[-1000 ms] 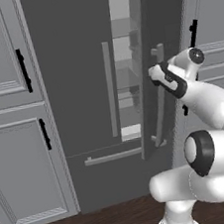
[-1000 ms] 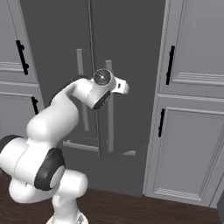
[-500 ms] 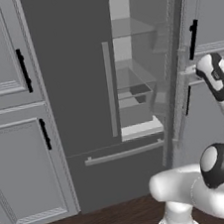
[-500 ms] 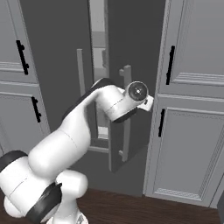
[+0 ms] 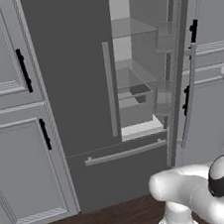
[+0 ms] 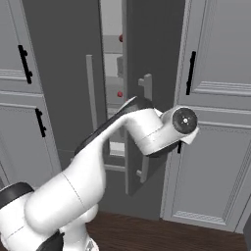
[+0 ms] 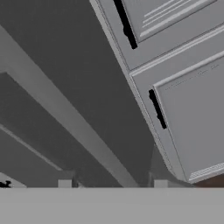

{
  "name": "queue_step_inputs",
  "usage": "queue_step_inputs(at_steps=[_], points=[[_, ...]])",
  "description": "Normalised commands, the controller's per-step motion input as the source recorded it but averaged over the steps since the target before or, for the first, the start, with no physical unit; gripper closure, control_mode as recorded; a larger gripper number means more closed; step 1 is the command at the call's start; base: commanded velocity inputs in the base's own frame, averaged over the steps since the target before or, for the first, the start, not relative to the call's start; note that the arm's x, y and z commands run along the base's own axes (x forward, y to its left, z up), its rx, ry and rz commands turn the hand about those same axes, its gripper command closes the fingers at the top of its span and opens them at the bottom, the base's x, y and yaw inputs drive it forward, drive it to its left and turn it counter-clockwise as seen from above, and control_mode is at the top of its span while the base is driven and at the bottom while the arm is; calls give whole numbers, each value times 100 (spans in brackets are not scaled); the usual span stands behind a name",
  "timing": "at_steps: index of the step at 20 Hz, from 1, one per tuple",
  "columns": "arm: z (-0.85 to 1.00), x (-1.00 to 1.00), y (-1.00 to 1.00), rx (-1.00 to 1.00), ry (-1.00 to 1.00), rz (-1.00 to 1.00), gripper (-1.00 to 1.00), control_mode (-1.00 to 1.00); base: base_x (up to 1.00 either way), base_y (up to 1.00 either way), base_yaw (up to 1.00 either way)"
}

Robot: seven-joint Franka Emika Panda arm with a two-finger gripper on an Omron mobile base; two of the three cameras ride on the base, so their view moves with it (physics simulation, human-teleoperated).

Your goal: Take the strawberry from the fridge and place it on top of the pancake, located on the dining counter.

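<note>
At the fridge (image 5: 73, 89), its right door (image 6: 154, 59) is swinging wider than a second ago, baring two small red items (image 6: 119, 94) inside, one likely the strawberry, while the claw (image 7: 112, 184) is hanging released beside the door's outer edge.

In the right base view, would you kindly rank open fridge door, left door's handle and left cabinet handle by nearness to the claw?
1. Open fridge door, beside the claw.
2. Left door's handle, centre-left.
3. Left cabinet handle, far left.
</note>
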Motion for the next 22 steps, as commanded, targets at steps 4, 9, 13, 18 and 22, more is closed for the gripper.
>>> queue_step_inputs(at_steps=[4,9,13,18,22], points=[[0,-19,100,-57,35,4,-100,-100,0,0,0],[-1,-1,100,-71,41,5,-100,-100,0,0,0],[-41,2,100,-83,43,7,-100,-100,0,0,0],[-1,31,33,-71,44,12,-100,-100,0,0,0],[0,15,54,-61,45,8,-100,-100,0,0,0]])
